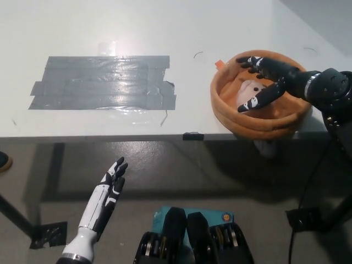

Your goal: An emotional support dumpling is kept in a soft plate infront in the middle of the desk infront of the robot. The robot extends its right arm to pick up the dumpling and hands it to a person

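Nearby, grey tape lies left of the plate.

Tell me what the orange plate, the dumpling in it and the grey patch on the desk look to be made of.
Orange plate: soft fabric or plush, matte; its thick rolled rim looks padded. Dumpling: pale pinkish, matte, probably plush, though the open right hand over it hides part. Grey patch: overlapping strips of duct tape, glossy and wrinkled, catching the light. Desk: smooth white surface, likely laminate.

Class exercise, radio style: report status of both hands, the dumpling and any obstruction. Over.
Right hand open over the orange plate, no grip. Dumpling lying in the plate. Left hand open, low beside the desk. Nothing blocking. Over.
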Controlling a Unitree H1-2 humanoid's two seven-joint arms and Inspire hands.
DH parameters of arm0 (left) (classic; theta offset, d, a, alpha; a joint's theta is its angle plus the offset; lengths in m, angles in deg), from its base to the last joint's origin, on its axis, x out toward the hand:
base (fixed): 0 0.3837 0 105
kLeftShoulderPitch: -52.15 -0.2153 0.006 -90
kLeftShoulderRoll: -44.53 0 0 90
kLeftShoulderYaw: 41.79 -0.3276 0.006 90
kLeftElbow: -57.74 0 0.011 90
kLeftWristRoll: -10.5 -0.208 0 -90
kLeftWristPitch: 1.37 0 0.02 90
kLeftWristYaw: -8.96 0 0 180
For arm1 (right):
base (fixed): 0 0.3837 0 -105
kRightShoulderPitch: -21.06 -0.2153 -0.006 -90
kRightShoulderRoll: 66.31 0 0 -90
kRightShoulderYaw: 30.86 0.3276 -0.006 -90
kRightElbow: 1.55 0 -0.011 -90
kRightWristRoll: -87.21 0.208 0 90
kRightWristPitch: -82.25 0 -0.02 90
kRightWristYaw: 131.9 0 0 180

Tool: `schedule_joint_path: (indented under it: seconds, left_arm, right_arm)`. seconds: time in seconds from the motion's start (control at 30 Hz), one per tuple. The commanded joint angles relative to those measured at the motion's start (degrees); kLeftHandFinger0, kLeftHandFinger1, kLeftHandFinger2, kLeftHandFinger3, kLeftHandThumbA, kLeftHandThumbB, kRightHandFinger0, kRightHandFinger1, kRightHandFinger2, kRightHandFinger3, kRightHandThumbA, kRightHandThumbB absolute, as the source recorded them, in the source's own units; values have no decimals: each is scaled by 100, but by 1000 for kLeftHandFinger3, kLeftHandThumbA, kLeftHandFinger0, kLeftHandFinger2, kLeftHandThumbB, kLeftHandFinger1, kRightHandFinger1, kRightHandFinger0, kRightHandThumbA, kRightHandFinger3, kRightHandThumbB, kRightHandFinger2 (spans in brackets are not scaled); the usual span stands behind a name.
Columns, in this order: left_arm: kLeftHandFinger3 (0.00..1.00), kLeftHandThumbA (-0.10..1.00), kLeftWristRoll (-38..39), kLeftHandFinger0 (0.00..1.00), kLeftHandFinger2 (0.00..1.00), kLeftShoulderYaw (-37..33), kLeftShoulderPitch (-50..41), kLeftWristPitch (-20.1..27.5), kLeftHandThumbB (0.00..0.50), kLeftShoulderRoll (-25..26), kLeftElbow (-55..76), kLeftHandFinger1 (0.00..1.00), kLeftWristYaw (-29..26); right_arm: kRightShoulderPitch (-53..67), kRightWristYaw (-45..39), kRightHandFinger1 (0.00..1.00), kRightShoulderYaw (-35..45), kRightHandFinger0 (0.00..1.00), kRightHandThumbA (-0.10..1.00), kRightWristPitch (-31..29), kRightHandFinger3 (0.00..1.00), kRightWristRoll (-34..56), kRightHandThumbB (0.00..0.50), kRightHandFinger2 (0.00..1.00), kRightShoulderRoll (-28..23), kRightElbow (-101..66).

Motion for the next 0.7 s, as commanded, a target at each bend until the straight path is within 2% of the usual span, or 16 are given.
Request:
schedule_joint_path:
  seconds: [0.0,0.23,0.3,0.5,0.67]
  left_arm:
    - [1000,1000,-17,1000,1000,54,42,109,51,31,171,1000,-27]
    - [1000,1000,-23,1000,1000,58,43,196,49,22,106,1000,-55]
    - [1000,1000,6,1000,1000,65,49,208,54,17,95,1000,-50]
    - [1000,1000,24,1000,1000,77,54,135,63,9,141,1000,-38]
    - [1000,1000,-4,1000,1000,70,48,120,54,12,171,1000,-42]
  right_arm:
    - [-355,175,1000,179,1000,1000,-280,1000,56,328,1000,2,52]
    - [-360,260,1000,200,1000,1000,-439,1000,40,335,1000,104,440]
    - [-379,267,1000,210,1000,1000,-492,1000,46,315,1000,108,528]
    - [-390,268,1000,216,1000,1000,-490,1000,29,297,1000,90,662]
    - [-392,309,1000,278,1000,1000,-610,1000,51,302,1000,88,880]
